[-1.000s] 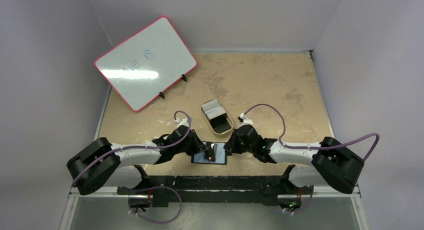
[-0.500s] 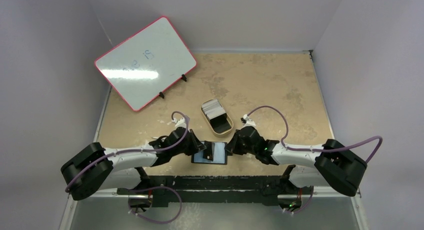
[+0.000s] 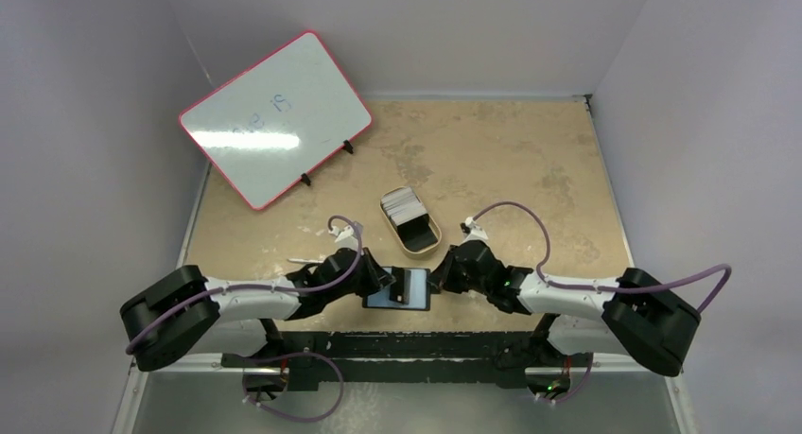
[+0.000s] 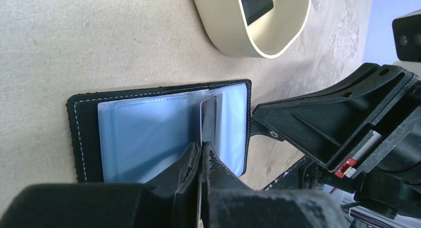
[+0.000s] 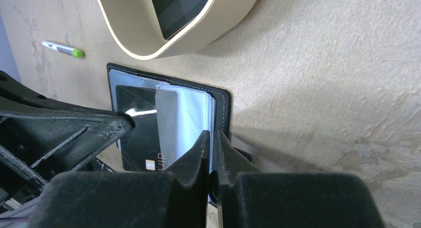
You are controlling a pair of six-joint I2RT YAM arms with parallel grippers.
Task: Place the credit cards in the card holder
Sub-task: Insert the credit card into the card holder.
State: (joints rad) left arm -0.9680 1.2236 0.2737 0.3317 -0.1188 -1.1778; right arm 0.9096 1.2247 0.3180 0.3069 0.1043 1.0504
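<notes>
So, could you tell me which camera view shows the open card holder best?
The left wrist view: the card holder lies open there, nearly whole, its bluish sleeves plain. The right wrist view shows only part of it; the top view shows it small and partly covered.

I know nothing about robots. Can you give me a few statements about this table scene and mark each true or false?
1. The black card holder lies open on the table. True.
2. The left pincer is empty. False: it is shut on a dark card at the holder.
3. The oval tin holds a stack of pale cards. True.
4. The whiteboard lies flat mid-table. False: it stands propped at the far left corner.
5. The right pincer hovers over the tin. False: it pinches the holder's edge.
</notes>
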